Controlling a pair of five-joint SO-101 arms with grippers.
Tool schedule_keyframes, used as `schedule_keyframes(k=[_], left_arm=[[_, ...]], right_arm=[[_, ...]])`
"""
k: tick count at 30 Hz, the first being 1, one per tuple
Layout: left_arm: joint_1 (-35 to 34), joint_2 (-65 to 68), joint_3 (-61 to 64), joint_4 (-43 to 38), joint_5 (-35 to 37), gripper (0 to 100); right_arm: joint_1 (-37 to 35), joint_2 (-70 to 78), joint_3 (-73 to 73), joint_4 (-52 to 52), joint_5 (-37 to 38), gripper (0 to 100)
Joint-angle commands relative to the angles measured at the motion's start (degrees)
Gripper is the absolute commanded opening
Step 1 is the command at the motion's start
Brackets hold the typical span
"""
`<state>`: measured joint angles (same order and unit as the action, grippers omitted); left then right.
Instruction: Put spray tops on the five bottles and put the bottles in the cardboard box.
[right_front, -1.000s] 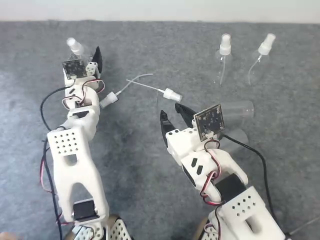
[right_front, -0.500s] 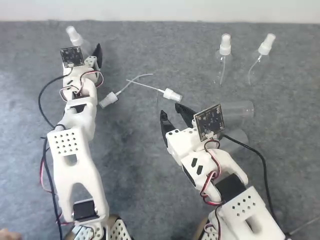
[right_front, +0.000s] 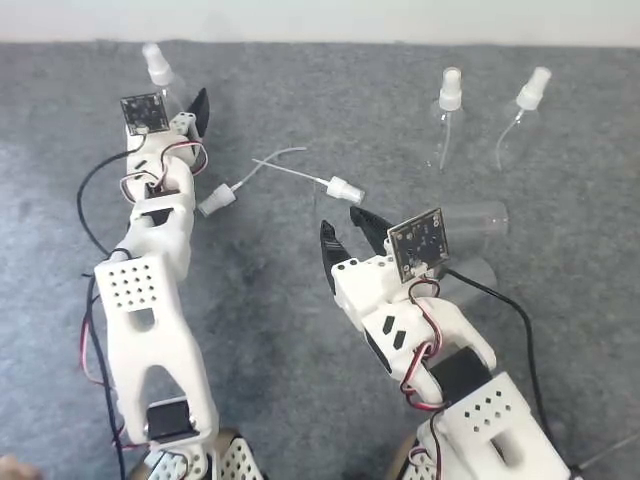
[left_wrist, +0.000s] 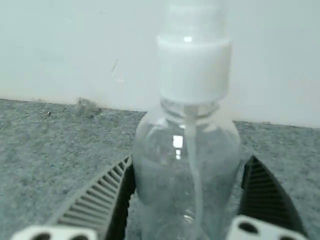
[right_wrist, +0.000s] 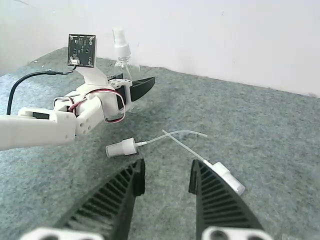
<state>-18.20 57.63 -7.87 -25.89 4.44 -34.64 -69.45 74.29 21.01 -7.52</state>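
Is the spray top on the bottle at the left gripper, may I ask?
On: the top caps the bottle, its tube inside.

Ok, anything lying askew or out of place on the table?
A clear bottle lies tipped on its side beside the right arm. The left spray top and right spray top lie loose on the carpet, their tubes crossed.

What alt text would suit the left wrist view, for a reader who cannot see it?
A clear bottle with a white spray top stands upright between the jaws of the left gripper, which are opening around it. Grey carpet lies beneath, and a plain white wall behind.
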Motion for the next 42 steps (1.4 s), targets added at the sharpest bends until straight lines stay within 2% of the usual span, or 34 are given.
schedule_keyframes(k=[1, 11, 19, 29, 42], left_arm=[[0.3, -5.5, -2.9, 0.4, 0.7, 33], [-0.1, -6.7, -2.7, 0.5, 0.7, 34], [-0.1, -11.3, -1.3, 6.4, 1.1, 37], [-0.6, -12.4, 0.0, 6.3, 0.7, 37], [-0.7, -28.0, 16.8, 6.2, 1.1, 37]], right_arm=[[0.7, -1.2, -0.4, -1.5, -0.3, 12.9], [0.7, -1.2, -0.4, -1.5, -0.3, 13.3], [0.7, -1.2, -0.4, -1.5, -0.3, 13.3], [0.7, -1.2, -0.4, -1.5, -0.3, 13.3], [0.7, -1.2, -0.4, -1.5, -0.3, 13.3]])
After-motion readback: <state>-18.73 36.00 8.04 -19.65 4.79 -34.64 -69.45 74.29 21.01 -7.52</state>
